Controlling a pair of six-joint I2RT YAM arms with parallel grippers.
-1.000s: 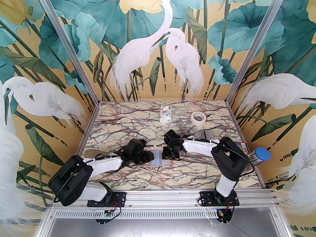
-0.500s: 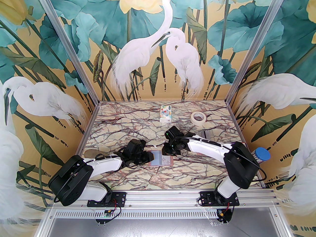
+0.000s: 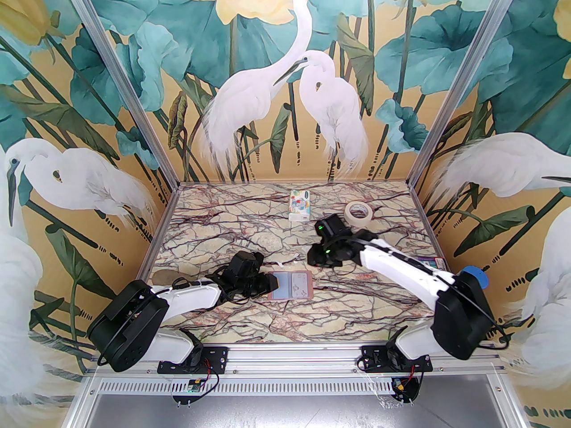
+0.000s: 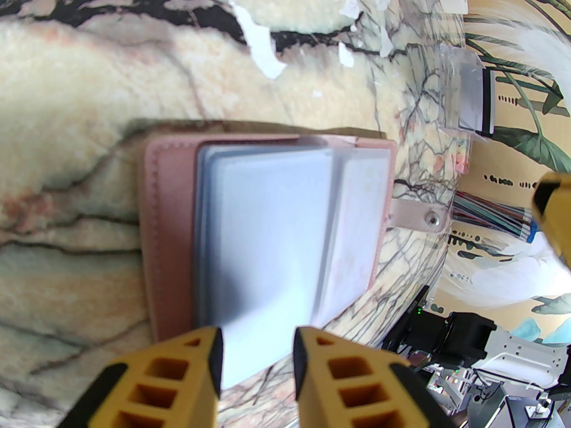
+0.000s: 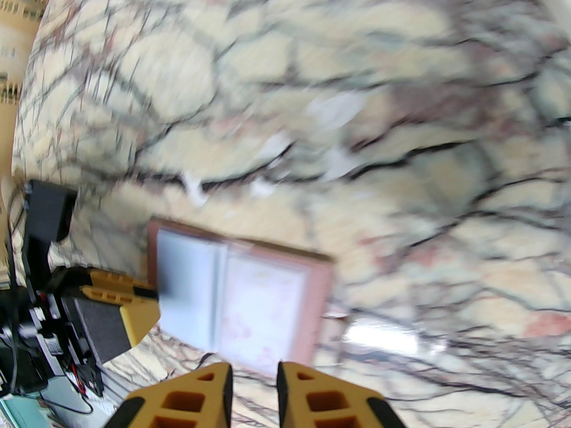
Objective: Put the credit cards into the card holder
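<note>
We see the card holder lying open and flat on the marbled table, near the middle and toward the front, with its pink cover down and its pale sleeves up. Its snap strap sticks out past the right edge.

The left gripper sits at the holder's left edge. In the left wrist view its yellow fingers stand partly apart. A corner of a pale blue sleeve leaf, which looks raised off the page beneath it, reaches into the gap between them. We cannot tell whether the pads actually pinch that leaf.

The right gripper hangs over the table just beyond the holder's far right corner, apart from it. In the blurred right wrist view its fingers leave a narrow slit between them. Nothing is in the slit and the fingers touch nothing.

To the right of the holder and well apart from it, we see a pale credit card with a dark stripe along one edge at a clear plastic box. We cannot tell whether it lies inside the box or behind it. The holder's right page is pale with faint pink marks, and we cannot tell whether a card sits there.
</note>
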